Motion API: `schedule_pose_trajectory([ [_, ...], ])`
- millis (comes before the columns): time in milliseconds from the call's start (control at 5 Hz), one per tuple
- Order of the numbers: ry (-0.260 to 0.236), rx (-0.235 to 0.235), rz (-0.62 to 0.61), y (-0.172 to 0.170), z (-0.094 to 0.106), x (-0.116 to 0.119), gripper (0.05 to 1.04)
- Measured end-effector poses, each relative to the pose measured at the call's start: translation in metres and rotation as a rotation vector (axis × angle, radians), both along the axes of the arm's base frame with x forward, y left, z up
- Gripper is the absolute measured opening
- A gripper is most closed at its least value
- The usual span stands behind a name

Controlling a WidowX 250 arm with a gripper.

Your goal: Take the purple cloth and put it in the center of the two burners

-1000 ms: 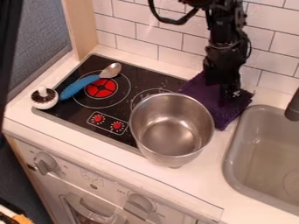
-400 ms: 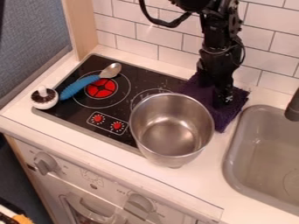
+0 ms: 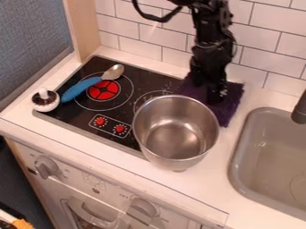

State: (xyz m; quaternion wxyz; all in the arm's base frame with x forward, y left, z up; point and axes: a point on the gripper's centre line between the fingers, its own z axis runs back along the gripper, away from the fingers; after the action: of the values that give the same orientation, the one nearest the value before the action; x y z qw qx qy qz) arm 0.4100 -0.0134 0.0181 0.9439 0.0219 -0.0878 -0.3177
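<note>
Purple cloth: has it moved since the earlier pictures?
Yes, the purple cloth has shifted away from the sink, toward the stove.

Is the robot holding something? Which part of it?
Probably the purple cloth, near its middle: it slid along with the gripper. The grip itself is hidden.

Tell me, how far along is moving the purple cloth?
Done: the tool has reached the cloth, which has shifted towards the stove.
In hand: the tool is down at the cloth, apparently dragging it.
Left: centring it between the two burners; it lies at the stove's edge, behind the pot.
</note>
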Motion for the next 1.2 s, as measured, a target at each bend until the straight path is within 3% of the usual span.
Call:
schedule_pose_trajectory([
  [400, 0.008, 0.011, 0.120, 0.060, -0.001, 0.003, 1.001],
  [1200, 0.012, 0.019, 0.173, 0.094, 0.002, -0.005, 1.000],
])
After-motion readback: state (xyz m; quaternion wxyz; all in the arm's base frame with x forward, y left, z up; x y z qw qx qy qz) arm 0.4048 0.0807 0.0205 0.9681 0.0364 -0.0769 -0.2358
